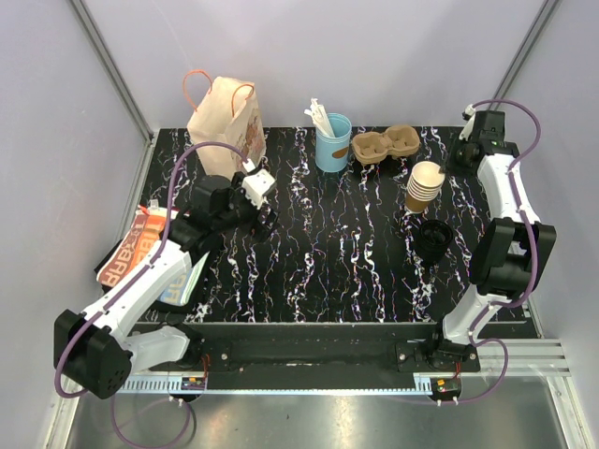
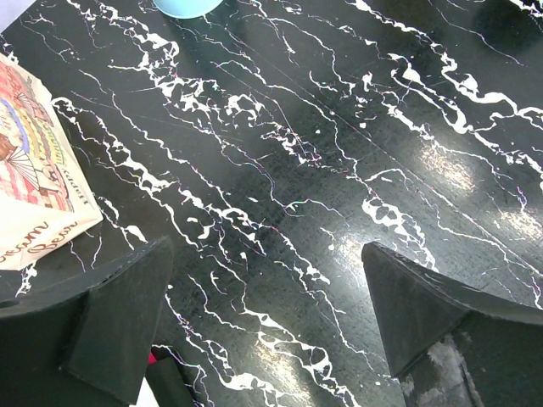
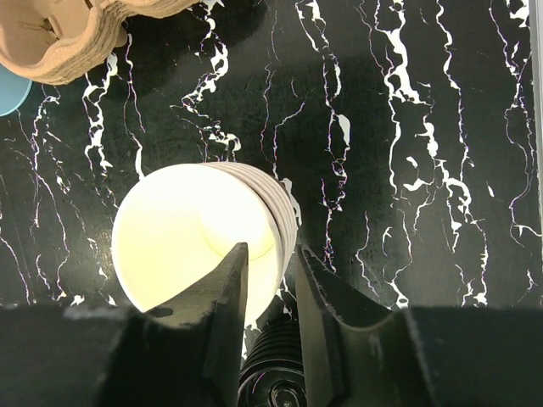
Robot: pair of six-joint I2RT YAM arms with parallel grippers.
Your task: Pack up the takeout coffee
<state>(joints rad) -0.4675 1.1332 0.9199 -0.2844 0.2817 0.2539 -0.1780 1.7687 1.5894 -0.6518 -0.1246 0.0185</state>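
No single lidded cup shows in any view. A stack of tan paper cups [image 1: 426,184] stands at the back right, its pale inside facing the right wrist view [image 3: 199,242]. A stack of black lids [image 1: 432,238] sits in front of it and shows between the fingers in the right wrist view [image 3: 271,365]. My right gripper [image 3: 270,248] hovers over the cup stack's near rim. Its jaws stand a narrow gap apart, one finger over the inside and one outside, holding nothing. My left gripper [image 1: 262,215] [image 2: 265,248] is wide open and empty over bare table.
A printed paper bag [image 1: 225,117] [image 2: 34,170] stands at the back left. A light-blue cup of white sticks [image 1: 332,140] [image 2: 187,7] and a brown pulp cup carrier [image 1: 386,143] [image 3: 68,34] stand at the back. An orange packet [image 1: 140,245] lies at the left edge.
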